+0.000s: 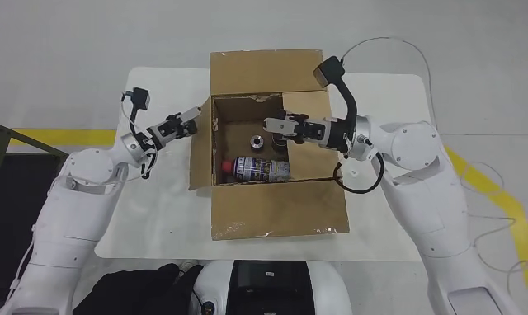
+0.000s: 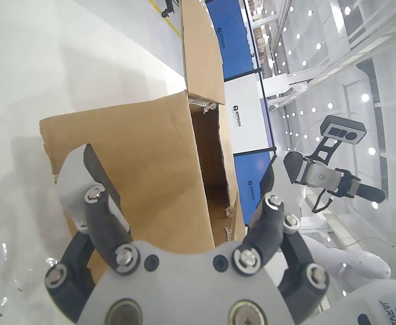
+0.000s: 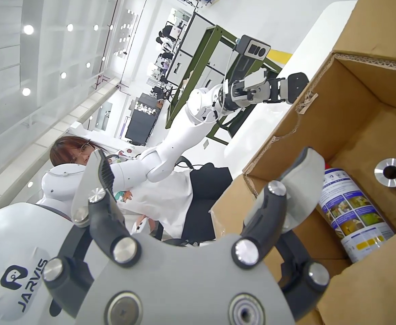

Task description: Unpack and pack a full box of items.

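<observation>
An open cardboard box [image 1: 272, 208] stands in the middle of the white table [image 1: 157, 92], its right flap folded inward over part of the opening, its other flaps spread outward. On its floor lie a spray can [image 1: 257, 168] with a red cap and, beyond it, a short metal cylinder [image 1: 256, 142]. My right gripper [image 1: 271, 125] hovers open over the box's far inner part, above the cylinder [image 3: 392, 174] and can [image 3: 350, 211], holding nothing. My left gripper [image 1: 194, 121] is open at the box's left wall; in the left wrist view the wall [image 2: 144, 157] lies between its fingers [image 2: 79, 177]. I cannot tell whether they touch it.
The box's front flap lies flat toward me and the back flap [image 1: 264, 72] lies flat away. Bare table shows to the left and right [image 1: 396, 92] of the box. A thin cable [image 1: 388, 43] arcs over the right rear of the table.
</observation>
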Robot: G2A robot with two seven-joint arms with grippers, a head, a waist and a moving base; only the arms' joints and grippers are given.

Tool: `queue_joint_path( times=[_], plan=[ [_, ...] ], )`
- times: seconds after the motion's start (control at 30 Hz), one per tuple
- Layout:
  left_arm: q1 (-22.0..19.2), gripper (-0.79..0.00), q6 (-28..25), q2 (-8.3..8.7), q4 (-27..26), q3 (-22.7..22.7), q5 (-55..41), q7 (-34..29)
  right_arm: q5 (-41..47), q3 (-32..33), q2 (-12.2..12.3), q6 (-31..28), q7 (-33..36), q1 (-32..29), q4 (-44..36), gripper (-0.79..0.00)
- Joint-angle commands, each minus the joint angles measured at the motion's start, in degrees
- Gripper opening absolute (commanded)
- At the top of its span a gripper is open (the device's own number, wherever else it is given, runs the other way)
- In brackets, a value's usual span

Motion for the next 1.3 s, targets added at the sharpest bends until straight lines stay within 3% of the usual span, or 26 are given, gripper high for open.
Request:
queue_joint_path(
  times=[0.0, 0.2, 0.47, 0.63, 0.83, 1.07, 1.27],
  plan=[
    [-0.06, 0.0, -0.05, -0.09, 0.02, 0.28, -0.15, -0.24, 0.19, -0.05, 0.05, -0.16, -0.01, 0.01, 0.2, 0.0],
    [1.27, 0.0, -0.28, 0.28, -2.82, -2.42, -0.96, -0.52, 0.79, -0.09, 0.25, -0.26, 0.88, 0.28, 0.64, 0.0],
    [5.25, 0.0, 1.86, 1.59, -14.14, -9.65, -0.48, -3.46, 1.71, 1.49, 0.94, 0.06, 4.32, 0.63, 1.28, 0.0],
    [3.97, 0.0, 2.94, 1.67, -16.68, -9.95, -0.65, -4.34, 2.34, 4.29, 1.75, 0.43, 6.17, -1.04, 0.48, 0.0],
    [-2.09, 0.0, 4.76, 1.16, -16.79, -5.57, 0.45, -5.49, 4.45, 8.69, 3.12, 3.31, 11.85, -4.65, -2.25, 0.0],
    [-11.6, 0.0, 10.19, -0.47, -12.18, 3.68, -0.66, -7.01, 5.51, 15.31, 4.72, 5.5, 14.12, -10.73, -7.2, 0.0],
    [-15.33, 0.0, 12.49, -1.96, -10.66, 9.77, -1.53, -5.45, 4.2, 20.19, 6.02, 10.12, 15.5, -16.18, -13.12, 0.0]
  ],
)
